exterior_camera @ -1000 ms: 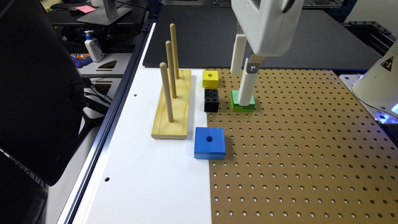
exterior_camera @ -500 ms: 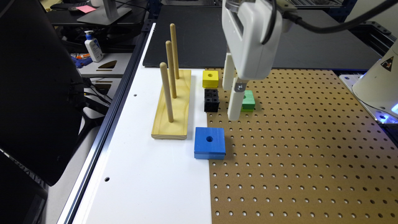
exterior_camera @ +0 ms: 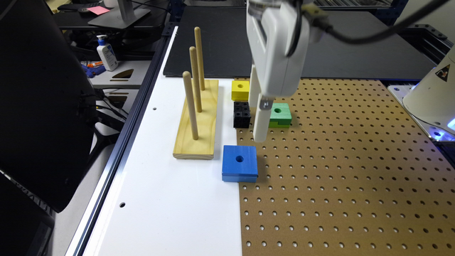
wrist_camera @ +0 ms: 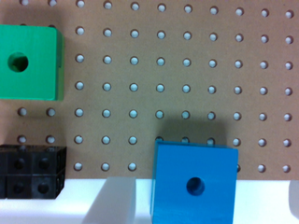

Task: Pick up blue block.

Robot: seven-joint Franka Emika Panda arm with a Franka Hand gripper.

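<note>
Bare pegboard (exterior_camera: 337,170) beside the blue block (exterior_camera: 240,163); black block (exterior_camera: 242,114), peg stand (exterior_camera: 197,121) close behind.

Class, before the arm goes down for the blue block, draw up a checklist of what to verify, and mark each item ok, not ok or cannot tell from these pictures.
1. Blue block lies flat, hole up, nothing on it: ok.
2. Gripper centred over the blue block: not ok; in the exterior view it hangs nearly over the block, a little toward the pegboard side.
3. Fingers spread wider than the block: ok; the wrist view shows one on each side of it.
4. Gripper carrying nothing: ok.
5. Room around the block: ok; the wooden peg stand and black block stand apart from it.
6. Block square to the fingers: cannot tell.
</note>
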